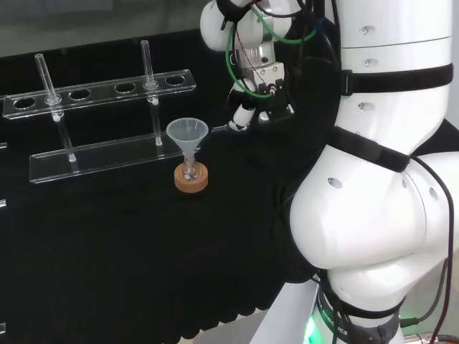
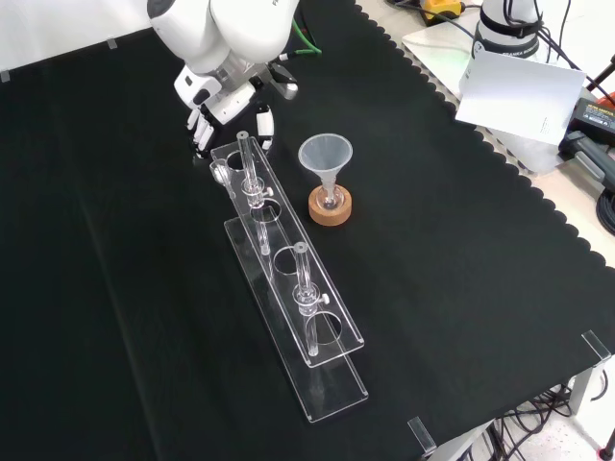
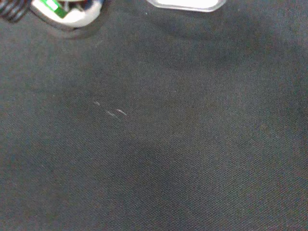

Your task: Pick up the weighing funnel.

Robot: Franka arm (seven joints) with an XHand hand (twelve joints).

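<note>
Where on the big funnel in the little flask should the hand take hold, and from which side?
Take the funnel by its cone's outer wall, under the rim, coming from above. It stands upright, mouth up, with its stem in the flask on the cork ring, so the cone alone is free. In the front view the rack stands close on its left.

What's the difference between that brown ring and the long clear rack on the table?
The cork ring is round, brown and opaque; the rack is long, two-tiered and clear. The cork ring carries one small flask with the funnel in it; the rack has a row of holes and two slim support posts. Both are stands for keeping ware upright on the black cloth.
</note>
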